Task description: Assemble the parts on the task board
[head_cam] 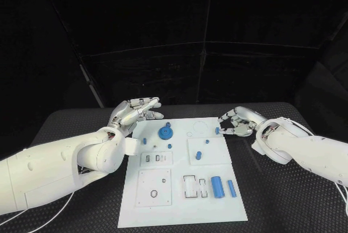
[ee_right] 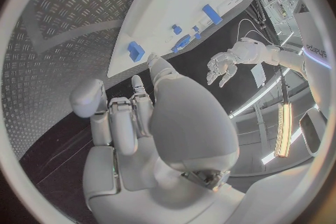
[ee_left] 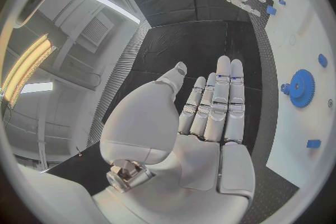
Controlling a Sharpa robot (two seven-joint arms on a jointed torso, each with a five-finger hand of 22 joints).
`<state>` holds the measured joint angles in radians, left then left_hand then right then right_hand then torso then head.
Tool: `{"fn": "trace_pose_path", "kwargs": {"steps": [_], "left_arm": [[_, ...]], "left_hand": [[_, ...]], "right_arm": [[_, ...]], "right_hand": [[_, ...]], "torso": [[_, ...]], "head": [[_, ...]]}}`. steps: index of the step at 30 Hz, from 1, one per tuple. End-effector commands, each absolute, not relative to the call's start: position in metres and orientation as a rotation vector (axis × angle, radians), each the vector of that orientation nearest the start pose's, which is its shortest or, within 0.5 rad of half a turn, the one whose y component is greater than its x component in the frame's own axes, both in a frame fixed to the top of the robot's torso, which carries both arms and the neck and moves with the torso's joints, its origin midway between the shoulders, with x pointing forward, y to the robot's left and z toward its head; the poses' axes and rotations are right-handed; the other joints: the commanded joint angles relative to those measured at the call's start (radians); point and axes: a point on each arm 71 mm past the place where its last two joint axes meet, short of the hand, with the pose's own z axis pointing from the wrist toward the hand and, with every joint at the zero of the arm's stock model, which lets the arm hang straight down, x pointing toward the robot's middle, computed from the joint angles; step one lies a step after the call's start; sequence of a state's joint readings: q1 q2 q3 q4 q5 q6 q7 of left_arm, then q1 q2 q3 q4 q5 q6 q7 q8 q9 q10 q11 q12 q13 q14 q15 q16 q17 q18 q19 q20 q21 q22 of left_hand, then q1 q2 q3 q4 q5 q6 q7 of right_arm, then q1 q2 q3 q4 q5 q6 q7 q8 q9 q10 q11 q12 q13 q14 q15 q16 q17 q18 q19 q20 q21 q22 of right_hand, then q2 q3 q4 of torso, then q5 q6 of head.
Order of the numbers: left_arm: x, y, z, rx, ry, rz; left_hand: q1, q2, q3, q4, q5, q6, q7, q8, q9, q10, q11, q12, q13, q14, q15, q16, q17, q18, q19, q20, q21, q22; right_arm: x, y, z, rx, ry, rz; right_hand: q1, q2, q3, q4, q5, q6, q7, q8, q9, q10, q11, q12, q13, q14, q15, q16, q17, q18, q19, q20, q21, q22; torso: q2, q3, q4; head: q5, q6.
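Just beside the right hand, fingers curled, nothing visibly held, a small blue part lies at the task board far edge; looks like a reach-to-pick step, next move calls for pinching it. Its long axis can't be told. Left hand is spread flat, holding nothing, blue gear near it, lying flat

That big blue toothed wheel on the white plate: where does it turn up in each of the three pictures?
Head view: the blue gear lies near the task board's far end, by the left hand.
Left wrist view: at the right side, beyond the fingers.
Right wrist view: small, edge-on.
Shared landmark: the small blue block at the board's edge.
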<state>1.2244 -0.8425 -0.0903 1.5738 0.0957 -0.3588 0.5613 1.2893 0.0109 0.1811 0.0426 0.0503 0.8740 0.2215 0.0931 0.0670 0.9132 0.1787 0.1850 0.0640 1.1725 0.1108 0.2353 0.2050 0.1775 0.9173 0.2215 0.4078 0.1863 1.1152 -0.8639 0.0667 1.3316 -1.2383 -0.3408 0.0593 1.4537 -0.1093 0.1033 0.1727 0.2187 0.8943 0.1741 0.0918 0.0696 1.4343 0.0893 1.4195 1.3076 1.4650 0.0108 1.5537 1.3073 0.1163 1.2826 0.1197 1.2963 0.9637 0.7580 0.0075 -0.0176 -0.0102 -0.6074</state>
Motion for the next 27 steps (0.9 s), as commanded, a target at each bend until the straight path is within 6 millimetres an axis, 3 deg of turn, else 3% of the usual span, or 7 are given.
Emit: {"fn": "trace_pose_path", "kwargs": {"steps": [1,27], "left_arm": [[0.480,0.199,-0.171,-1.113,1.272,-1.645],[0.480,0.198,-0.172,-1.114,1.273,-1.645]], "left_hand": [[-0.002,0.004,0.000,-0.006,0.005,0.004,0.022,-0.003,-0.001,0.002,0.004,-0.005,-0.001,-0.005,0.004,-0.004,0.001,0.004,-0.001,0.000,0.006,-0.001],[-0.002,0.004,0.000,-0.006,0.005,0.004,0.022,-0.003,-0.001,0.002,0.004,-0.005,-0.001,-0.005,0.004,-0.004,0.001,0.004,-0.001,0.000,0.006,-0.001]], "right_arm": [[0.515,-0.269,-0.199,0.113,1.642,0.708],[0.521,-0.263,-0.215,0.120,1.681,0.679]], "right_hand": [[0.012,0.004,0.000,-0.008,0.002,0.006,0.002,-0.001,0.001,-0.005,-0.001,-0.004,0.075,0.092,0.001,-0.003,0.207,-0.004,-0.006,-0.002,-0.004,0.000],[0.020,0.041,0.011,-0.027,-0.005,0.062,-0.008,0.019,0.006,0.005,-0.010,0.005,0.086,0.094,-0.006,-0.001,0.213,-0.005,-0.001,-0.008,0.001,0.007]], "torso": [[0.000,-0.0007,-0.0009],[0.000,-0.0010,0.0001]], "head": [[-0.003,-0.002],[-0.003,-0.010]]}}
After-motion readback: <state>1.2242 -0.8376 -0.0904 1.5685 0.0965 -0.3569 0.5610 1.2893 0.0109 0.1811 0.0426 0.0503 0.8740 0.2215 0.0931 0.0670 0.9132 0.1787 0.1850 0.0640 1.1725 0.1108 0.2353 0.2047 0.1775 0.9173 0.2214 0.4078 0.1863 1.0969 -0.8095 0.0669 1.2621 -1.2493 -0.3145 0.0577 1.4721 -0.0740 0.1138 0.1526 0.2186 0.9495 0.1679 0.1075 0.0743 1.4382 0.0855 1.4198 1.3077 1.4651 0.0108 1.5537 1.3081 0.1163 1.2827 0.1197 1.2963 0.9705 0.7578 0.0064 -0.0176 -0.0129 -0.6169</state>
